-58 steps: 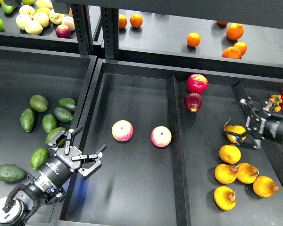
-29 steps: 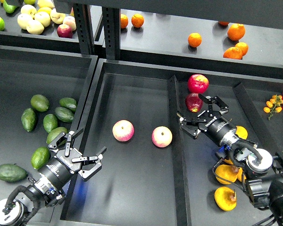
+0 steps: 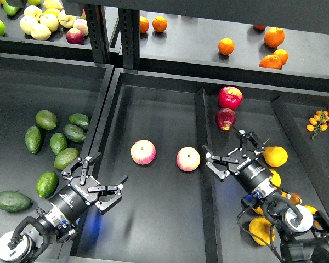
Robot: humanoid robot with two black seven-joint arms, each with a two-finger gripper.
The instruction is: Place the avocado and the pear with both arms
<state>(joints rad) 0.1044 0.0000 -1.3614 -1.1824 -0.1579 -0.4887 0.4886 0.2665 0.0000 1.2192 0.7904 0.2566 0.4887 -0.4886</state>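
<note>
Several green avocados lie in the left bin; the nearest to my left gripper are one avocado (image 3: 66, 158) and another (image 3: 46, 183). My left gripper (image 3: 98, 182) is open and empty, over the bin wall just right of them. Golden pears lie in the right compartment: one pear (image 3: 275, 156) is just right of my right gripper (image 3: 232, 152), and another (image 3: 261, 230) is near the front. Others are partly hidden behind my right arm. My right gripper is open and empty, low over the compartment floor by the divider.
Two pink-yellow apples (image 3: 143, 152) (image 3: 188, 159) sit in the middle compartment. Two red apples (image 3: 230, 97) (image 3: 225, 118) lie behind my right gripper. A raised divider (image 3: 204, 131) separates the compartments. Oranges (image 3: 273, 37) and pale fruit (image 3: 41, 32) are on the back shelf.
My right arm swung in from the right edge to the divider, then drew back towards me and lower. My left gripper shifted slightly right and down. Both stay open.
</note>
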